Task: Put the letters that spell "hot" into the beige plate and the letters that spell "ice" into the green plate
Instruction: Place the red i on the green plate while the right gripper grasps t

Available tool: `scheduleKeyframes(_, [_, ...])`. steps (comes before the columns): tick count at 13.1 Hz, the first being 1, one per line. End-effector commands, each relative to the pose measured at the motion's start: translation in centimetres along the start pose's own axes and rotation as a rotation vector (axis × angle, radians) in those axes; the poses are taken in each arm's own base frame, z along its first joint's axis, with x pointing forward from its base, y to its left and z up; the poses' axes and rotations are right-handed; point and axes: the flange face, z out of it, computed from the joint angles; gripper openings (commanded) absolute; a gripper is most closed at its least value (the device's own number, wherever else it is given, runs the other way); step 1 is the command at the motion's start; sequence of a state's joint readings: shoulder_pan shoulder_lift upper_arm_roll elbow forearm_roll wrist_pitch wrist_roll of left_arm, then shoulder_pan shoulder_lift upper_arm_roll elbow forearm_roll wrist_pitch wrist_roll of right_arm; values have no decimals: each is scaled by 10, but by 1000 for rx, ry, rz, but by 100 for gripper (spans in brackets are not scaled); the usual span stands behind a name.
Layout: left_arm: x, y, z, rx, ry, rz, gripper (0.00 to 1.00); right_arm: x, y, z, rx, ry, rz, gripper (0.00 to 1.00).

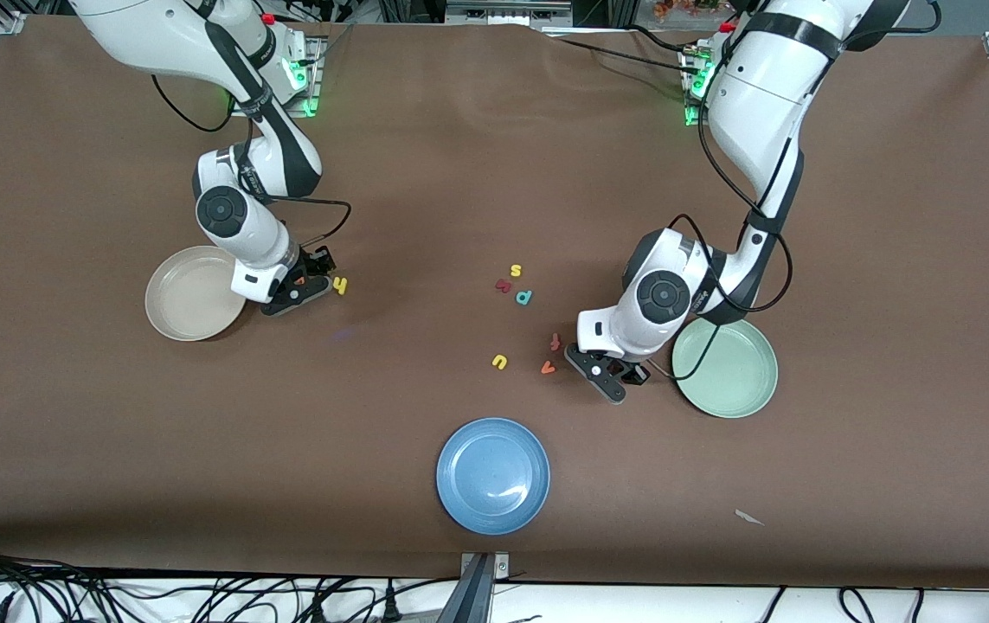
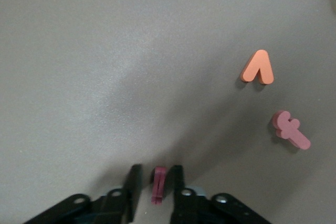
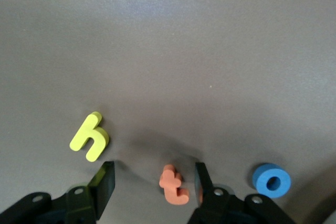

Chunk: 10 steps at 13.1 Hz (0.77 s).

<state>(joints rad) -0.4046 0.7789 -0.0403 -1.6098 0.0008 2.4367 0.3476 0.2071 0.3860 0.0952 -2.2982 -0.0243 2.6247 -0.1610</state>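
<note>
Nearest to the front camera lay the blue plate (image 1: pixel 493 475), on the brown tabletop (image 1: pixel 113 433). Farther from that camera, toward the left arm's end, was the green plate (image 1: pixel 726 368), and no letter was seen in it. Just beside this plate the left end effector (image 2: pixel 158 184) was low at the tabletop. Its two fingers (image 2: pixel 134 184) stood close together on both sides of the dark red i (image 2: pixel 158 184), which stood on its edge between them (the fingers were still closing, with a gap on each side of it). Near this end effector, on the tabletop, were the orange v (image 1: pixel 548 368), the red-orange f (image 1: pixel 555 342) and the yellow u (image 1: pixel 499 362).

Still farther from the front camera, about the middle of the tabletop, were a teal letter (image 1: pixel 524 297), a dark red letter (image 1: pixel 503 285) and the yellow s (image 1: pixel 516 271), near to each other.

Toward the right arm's end was the beige plate (image 1: pixel 194 292), with no letter seen in it. The right end effector (image 3: pixel 152 182) was low beside this plate, and its fingers (image 3: pixel 105 182) were spread apart. The orange t (image 3: pixel 173 183) lay flat on the tabletop between them, nearer to one finger, and it was not gripped. The yellow h (image 3: pixel 90 136) lay just outside one finger, and the blue o (image 3: pixel 271 180) lay outside the other finger; both were on the tabletop, not in a plate.
</note>
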Motion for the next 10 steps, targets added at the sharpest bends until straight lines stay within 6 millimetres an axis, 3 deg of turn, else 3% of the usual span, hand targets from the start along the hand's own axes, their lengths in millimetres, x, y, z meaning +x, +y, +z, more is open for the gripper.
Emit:
scheduleKeyframes(1, [-2,0,-6,19,-4,25,8,-4,7,4,-10,12,-3,70])
scheduleKeyframes(3, [-3,-5,-27,16,-21,18,8,-6,13,8,-12,2,7,69])
scheduleKeyframes(5, [-7,-17,-63,8,-55,2,8,-7,13,8,-11,1,11,49])
scheduleKeyframes(6, [-14,-29,-78,2,-73,-16,8,-7,13,9,-11,-1,12,45])
scheduleKeyframes(8, [-36,-60,-89,-22,-132,-37,9,-7,13,11,-10,-4,17,33])
scheduleKeyframes(10, [-58,-95,-86,-24,-153,-54,10,-7,13,11,-10,-4,17,23])
